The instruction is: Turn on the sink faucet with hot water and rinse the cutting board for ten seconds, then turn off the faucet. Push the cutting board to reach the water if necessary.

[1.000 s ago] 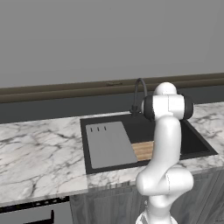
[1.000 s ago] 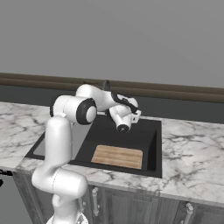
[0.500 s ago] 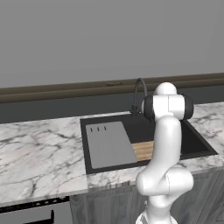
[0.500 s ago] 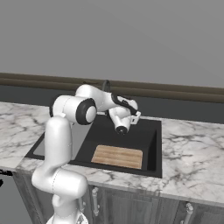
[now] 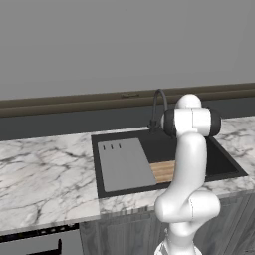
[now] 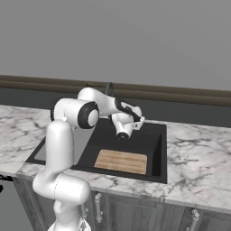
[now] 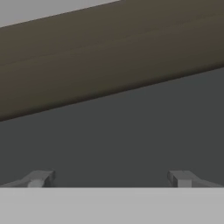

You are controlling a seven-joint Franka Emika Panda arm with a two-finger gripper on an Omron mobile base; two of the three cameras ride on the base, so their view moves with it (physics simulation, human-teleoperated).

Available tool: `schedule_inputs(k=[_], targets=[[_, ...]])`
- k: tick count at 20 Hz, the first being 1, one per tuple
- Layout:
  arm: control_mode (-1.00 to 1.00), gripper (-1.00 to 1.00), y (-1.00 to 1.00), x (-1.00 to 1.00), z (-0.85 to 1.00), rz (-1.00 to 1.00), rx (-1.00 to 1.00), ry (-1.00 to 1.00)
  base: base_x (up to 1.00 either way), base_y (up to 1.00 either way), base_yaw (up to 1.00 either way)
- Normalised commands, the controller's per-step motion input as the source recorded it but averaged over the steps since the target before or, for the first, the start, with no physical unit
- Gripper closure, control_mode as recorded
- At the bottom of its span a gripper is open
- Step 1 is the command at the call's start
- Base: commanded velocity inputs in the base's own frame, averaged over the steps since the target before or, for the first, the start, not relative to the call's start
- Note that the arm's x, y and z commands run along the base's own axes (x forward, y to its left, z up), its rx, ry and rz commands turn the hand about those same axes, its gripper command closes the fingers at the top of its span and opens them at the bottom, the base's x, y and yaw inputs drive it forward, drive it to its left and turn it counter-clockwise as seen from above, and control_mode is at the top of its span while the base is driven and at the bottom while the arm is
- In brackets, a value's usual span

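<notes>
I am positioning the hand (image 7: 109, 178) for the faucet handle. Its two fingertips (image 7: 40, 178) stand wide apart with nothing between them, so the hand is released and empty.

From the right base view, the hand hangs over the sink (image 6: 155, 135), above the basin and beyond the cutting board (image 6: 122, 161), which lies flat on the basin floor, below and in front of the hand and clear of it. The sink faucet (image 5: 158, 107) rises at the back rim, just beside the hand; the forearm hides its base in the right base view. The hand view looks at a dark wall panel and a brown ledge, not at the faucet.

Procedure, as I judge it:
1. Re-aim the wrist until the faucet base and handle sit between the fingertips in the hand view.
2. Approach slowly; the spout is thin and easy to clip with the wrist.
3. Push the handle toward hot; I cannot read which side that is.
4. No water is visible yet. Once it runs, check whether it lands on the board; if not, push the board under it.

The grey slab (image 5: 124, 164) lies over the left side of the sink, well apart from the hand.
</notes>
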Motion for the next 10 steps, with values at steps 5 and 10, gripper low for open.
schedule_inputs(k=[5, 10], targets=[[-1.0, -1.0, -0.82, -0.41, -0.18, 0.02, 0.02, 0.0, 0.0, 0.0, 0.0], [-1.0, -1.0, -0.88, -0.29, -0.18, 0.02, 0.02, 0.0, 0.0, 0.0, 0.0]])
